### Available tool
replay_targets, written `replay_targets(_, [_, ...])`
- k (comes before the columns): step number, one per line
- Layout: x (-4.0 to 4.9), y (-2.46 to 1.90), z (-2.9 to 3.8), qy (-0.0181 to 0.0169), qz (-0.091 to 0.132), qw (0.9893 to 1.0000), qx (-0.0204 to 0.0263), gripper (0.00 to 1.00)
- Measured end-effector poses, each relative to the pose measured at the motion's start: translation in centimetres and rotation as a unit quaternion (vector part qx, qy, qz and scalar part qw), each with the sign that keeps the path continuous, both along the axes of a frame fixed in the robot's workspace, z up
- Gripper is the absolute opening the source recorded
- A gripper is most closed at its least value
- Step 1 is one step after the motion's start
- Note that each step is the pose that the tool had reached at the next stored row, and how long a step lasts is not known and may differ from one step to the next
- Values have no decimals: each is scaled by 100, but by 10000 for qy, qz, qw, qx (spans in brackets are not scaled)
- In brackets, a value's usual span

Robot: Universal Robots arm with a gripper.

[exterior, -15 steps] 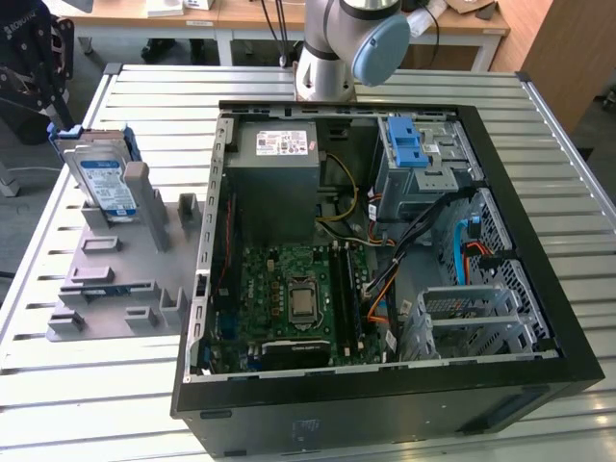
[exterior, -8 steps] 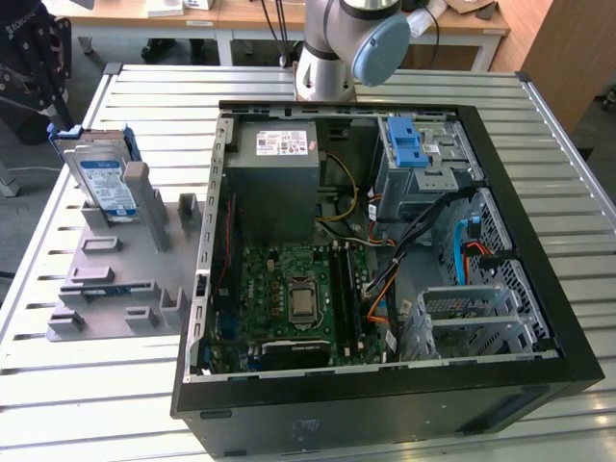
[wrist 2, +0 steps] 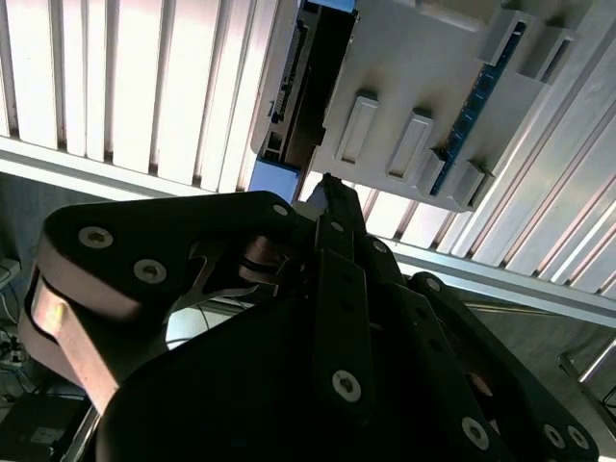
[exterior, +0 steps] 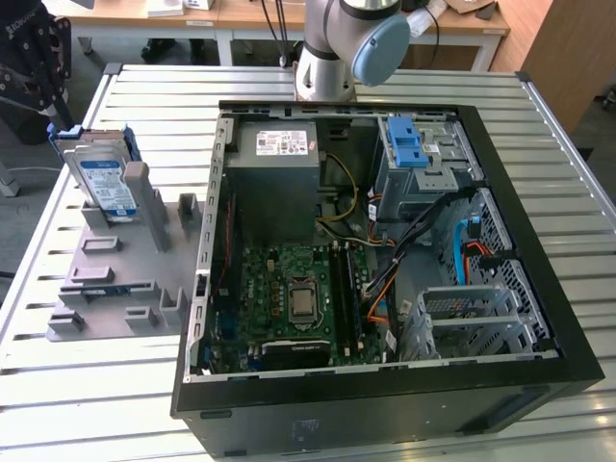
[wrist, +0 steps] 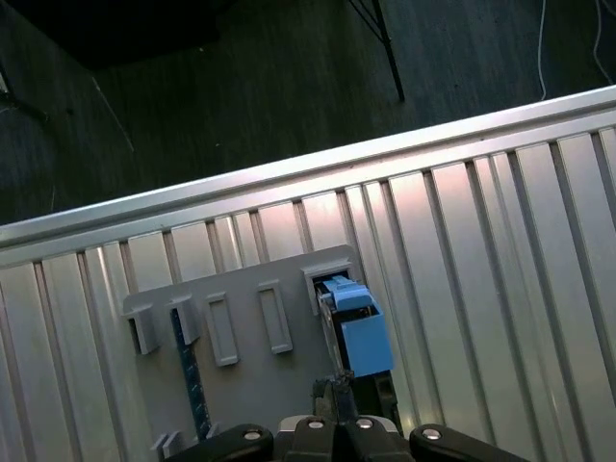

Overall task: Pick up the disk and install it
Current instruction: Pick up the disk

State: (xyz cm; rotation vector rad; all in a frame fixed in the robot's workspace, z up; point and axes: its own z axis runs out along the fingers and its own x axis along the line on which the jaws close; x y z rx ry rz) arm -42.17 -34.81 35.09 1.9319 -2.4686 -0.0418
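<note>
In the exterior view, the disk stands upright in a slot at the far corner of the grey fixture plate. The plate lies along the edge of the slatted table on the exterior view's left. The open computer case occupies the table's middle. In both wrist views, the gripper hangs above the plate near the disk's blue carrier, with its fingertips closed together and gripping nothing.

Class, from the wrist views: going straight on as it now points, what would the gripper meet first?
Probably the disk, at its blue carrier end, standing in the grey holder. The gripper points right at it, though the gap is hard to judge.
</note>
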Motion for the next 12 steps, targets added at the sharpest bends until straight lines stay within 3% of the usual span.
replay_targets(5, [0, 0, -1, -2, 1, 10000, 0, 11])
replay_targets(7, [1, 0, -7, -5, 20, 10000, 0, 17])
replay_targets(9, [0, -1, -17, -5, 148, 9999, 1, 29])
replay_targets(10, [0, -1, -23, -5, 224, 9997, 3, 29])
replay_targets(12, [-3, -1, -32, -7, 320, 9995, 4, 41])
